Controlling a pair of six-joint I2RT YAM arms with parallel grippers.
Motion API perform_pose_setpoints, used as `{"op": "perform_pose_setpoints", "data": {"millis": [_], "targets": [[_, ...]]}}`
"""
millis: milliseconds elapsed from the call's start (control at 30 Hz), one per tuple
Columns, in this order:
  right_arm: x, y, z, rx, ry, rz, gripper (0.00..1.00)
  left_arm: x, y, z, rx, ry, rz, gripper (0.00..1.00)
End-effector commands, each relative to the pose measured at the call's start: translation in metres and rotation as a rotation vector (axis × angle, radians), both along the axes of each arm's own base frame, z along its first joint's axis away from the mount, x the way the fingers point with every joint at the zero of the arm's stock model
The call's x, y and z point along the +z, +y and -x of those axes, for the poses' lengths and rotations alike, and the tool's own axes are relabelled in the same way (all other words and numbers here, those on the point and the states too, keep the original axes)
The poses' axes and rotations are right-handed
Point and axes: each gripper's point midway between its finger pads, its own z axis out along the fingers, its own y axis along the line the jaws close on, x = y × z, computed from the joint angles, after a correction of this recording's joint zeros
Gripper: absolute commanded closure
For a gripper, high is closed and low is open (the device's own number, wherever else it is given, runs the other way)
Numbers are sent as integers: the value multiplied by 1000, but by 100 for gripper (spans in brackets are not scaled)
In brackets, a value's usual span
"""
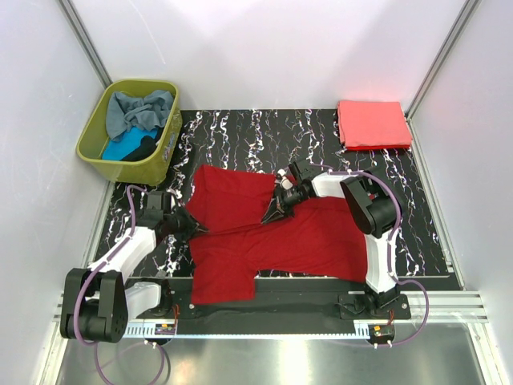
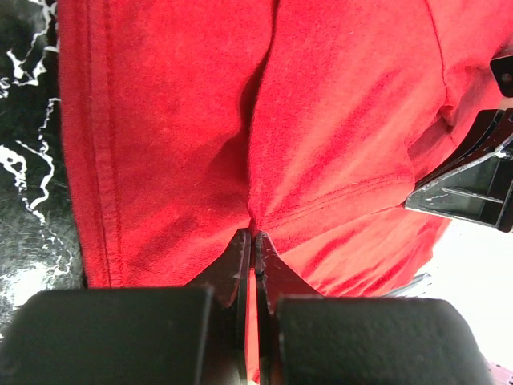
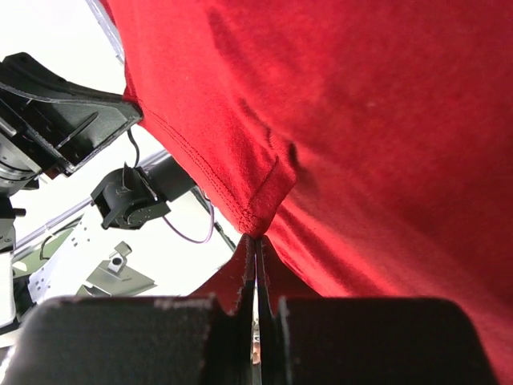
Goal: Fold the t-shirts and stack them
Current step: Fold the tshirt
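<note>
top external: coral shirt (image 1: 373, 124) lies folded; left gripper (image 1: 192, 226) and right gripper (image 1: 269, 216) pinch dark red shirt (image 1: 264, 245); other shirts (image 1: 140, 112) wait in basket (image 1: 92, 128).

The table (image 1: 240, 128) is lit brightly and evenly from above; glare is seen on the metal strip (image 1: 264, 361) along its near edge; in the wrist views soft shadows are seen in the folds of the dark red t-shirt (image 2: 160, 120); the background is blown out to white; the bottom edge is blurred.
</note>
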Motion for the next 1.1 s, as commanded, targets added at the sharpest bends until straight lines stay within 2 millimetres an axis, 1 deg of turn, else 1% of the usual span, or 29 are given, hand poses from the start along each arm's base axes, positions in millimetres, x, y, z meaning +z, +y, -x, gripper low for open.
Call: {"op": "perform_pose_setpoints", "data": {"millis": [0, 67, 167, 233, 267, 300, 333, 367, 400, 433, 467, 500, 533, 567, 600, 633, 667, 700, 733, 767, 800, 833, 867, 900, 933, 967, 1000, 1033, 1067], "targets": [[0, -2, -1, 16, 8, -18, 100, 1, 3, 1, 14, -8, -16, 100], [0, -3, 0, 17, 13, -13, 100, 0, 3, 1, 12, -9, -20, 100], [-2, -4, 1, 18, 25, -3, 100, -7, 5, 5, -1, 8, -38, 100], [-4, -5, 2, 13, 26, 15, 100, -12, 7, 6, -16, 20, -54, 93], [-5, -6, 4, 14, 35, 27, 98, -13, 9, 4, -16, 18, -72, 89], [-6, -8, 3, 10, 31, 41, 92, -14, 12, 4, -18, 21, -89, 84], [-5, -9, 3, 11, 28, 49, 91, -12, 15, 3, -30, 8, -114, 78], [-2, -12, 5, 10, 32, 72, 88, -5, 20, -5, -26, -28, -146, 73], [3, -13, 5, 20, 9, 76, 83, 0, 23, -7, -31, -35, -170, 66], [10, -17, 9, 29, 17, 90, 76, 6, 27, -12, -51, -67, -209, 57], [25, -19, 7, 34, -23, 94, 72, 22, 32, -26, -48, -120, -243, 56], [33, -22, -1, 44, -98, 129, 68, 28, 35, -29, -57, -126, -267, 56], [45, -29, 1, 43, -105, 161, 58, 34, 38, -36, -76, -153, -297, 54], [47, -36, -5, 32, -142, 213, 54, 49, 38, -51, -81, -190, -309, 53], [58, -39, -14, 29, -186, 226, 52, 55, 38, -60, -103, -216, -326, 52], [62, -47, -15, 19, -178, 251, 49, 60, 37, -68, -113, -230, -336, 51], [68, -60, -27, -20, -206, 276, 48, 66, 36, -86, -122, -238, -346, 51], [73, -70, -38, -49, -232, 297, 47, 68, 35, -96, -131, -243, -362, 50], [74, -83, -43, -77, -227, 334, 46, 57, 35, -105, -136, -203, -372, 50], [72, -111, -60, -154, -228, 385, 45, 68, 35, -122, -125, -227, -377, 50], [74, -123, -69, -190, -234, 399, 45, 67, 34, -133, -121, -228, -378, 49], [74, -137, -75, -229, -221, 419, 46, 50, 33, -142, -122, -178, -377, 49], [72, -165, -88, -307, -211, 454, 45, 59, 32, -160, -113, -201, -384, 48], [74, -177, -94, -339, -213, 466, 45, 55, 32, -168, -114, -191, -386, 47], [76, -189, -98, -363, -217, 482, 44, 37, 31, -176, -122, -147, -389, 46], [74, -203, -102, -391, -221, 522, 41, 43, 30, -192, -114, -168, -395, 46], [74, -222, -109, -430, -223, 544, 41, 39, 30, -199, -117, -161, -406, 46], [71, -231, -109, -444, -214, 565, 40, 23, 31, -204, -118, -125, -416, 45], [68, -240, -111, -457, -212, 593, 40, 28, 32, -215, -109, -139, -428, 45]]}}
